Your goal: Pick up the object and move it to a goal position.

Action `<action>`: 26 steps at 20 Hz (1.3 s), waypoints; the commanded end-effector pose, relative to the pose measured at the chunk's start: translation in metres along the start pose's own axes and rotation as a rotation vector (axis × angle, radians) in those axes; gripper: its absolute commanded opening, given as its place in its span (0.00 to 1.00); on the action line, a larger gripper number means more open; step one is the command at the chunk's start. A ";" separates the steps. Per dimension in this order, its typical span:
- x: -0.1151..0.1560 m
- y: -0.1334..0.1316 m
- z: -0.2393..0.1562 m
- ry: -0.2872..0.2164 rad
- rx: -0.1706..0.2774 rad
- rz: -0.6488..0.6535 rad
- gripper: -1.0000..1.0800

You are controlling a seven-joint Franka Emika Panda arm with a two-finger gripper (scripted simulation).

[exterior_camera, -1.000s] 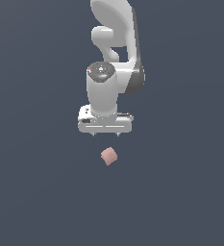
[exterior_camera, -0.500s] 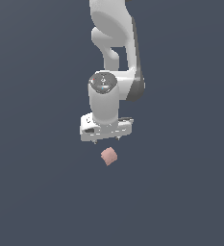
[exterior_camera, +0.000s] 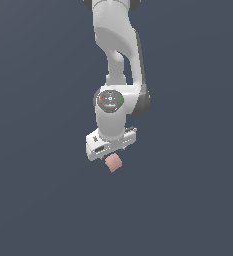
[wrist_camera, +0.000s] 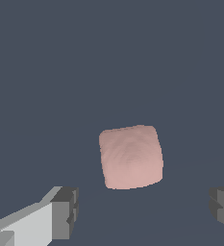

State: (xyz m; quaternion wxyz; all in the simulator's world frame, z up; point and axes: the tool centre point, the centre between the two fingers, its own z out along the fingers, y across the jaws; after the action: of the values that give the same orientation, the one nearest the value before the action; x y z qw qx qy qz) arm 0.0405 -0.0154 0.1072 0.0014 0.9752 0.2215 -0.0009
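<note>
Cube: the pale salmon-pink cube (exterior_camera: pixel 113 163) lies on the flat dark slate surface (exterior_camera: pixel 43 200), just below the gripper in the exterior view, and is partly covered from above by the white gripper body.
Cube in wrist view: the cube (wrist_camera: pixel 131 156) shows one plain matte face with rounded corners, turned slightly askew to the line between the fingers.
Gripper: the gripper (exterior_camera: pixel 111 150) hangs directly over the cube, pointing down; whether it touches the cube cannot be told in the exterior view.
Pincer state: fingers spread apart; the wrist view shows two dark pads (wrist_camera: pixel 65 211), one to each side of the cube, with clear gaps and no contact.
Arm: the white Panda arm (exterior_camera: pixel 115 50) rises behind the gripper toward the far top of the exterior view.
</note>
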 end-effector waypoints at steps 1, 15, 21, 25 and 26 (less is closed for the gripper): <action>0.003 0.000 0.006 0.001 0.000 -0.051 0.96; 0.009 0.001 0.019 0.002 0.002 -0.139 0.96; 0.008 0.001 0.041 0.002 0.002 -0.141 0.96; 0.008 0.000 0.061 0.002 0.002 -0.143 0.96; 0.008 0.000 0.064 0.002 0.002 -0.143 0.96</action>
State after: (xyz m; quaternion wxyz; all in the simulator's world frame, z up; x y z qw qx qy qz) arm 0.0474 -0.0123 0.0491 -0.0002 0.9569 0.2904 -0.0006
